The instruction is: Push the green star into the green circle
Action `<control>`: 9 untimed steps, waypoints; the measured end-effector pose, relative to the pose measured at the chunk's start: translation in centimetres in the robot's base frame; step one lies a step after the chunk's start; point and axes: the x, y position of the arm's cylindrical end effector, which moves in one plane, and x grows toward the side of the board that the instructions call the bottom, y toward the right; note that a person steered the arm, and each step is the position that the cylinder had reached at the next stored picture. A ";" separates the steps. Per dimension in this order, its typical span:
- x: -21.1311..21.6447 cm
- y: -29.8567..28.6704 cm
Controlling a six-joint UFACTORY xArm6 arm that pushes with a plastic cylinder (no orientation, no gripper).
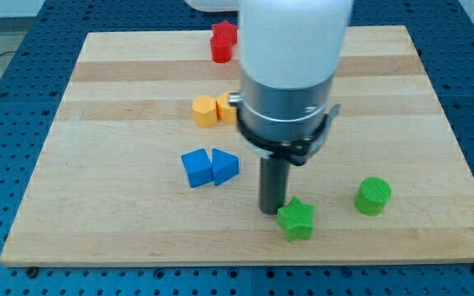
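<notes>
The green star (295, 219) lies near the view's bottom, right of centre. The green circle (374, 196), a short cylinder, stands to its right and slightly higher, about a block's width away. My tip (271, 211) sits just left of the green star, touching or almost touching its upper left side. The arm's big white and grey body hangs over the board's middle and hides what is behind it.
A blue cube (196, 168) and a blue triangular block (225, 166) sit side by side left of the tip. Two yellow blocks (206, 110) lie above them, one partly hidden by the arm. A red block (223, 41) is near the wooden board's (97, 205) top edge.
</notes>
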 end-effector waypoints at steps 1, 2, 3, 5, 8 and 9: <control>2.3 -3.2; 5.4 -2.1; 4.5 0.9; 1.6 5.4; 1.6 5.8; 1.5 6.6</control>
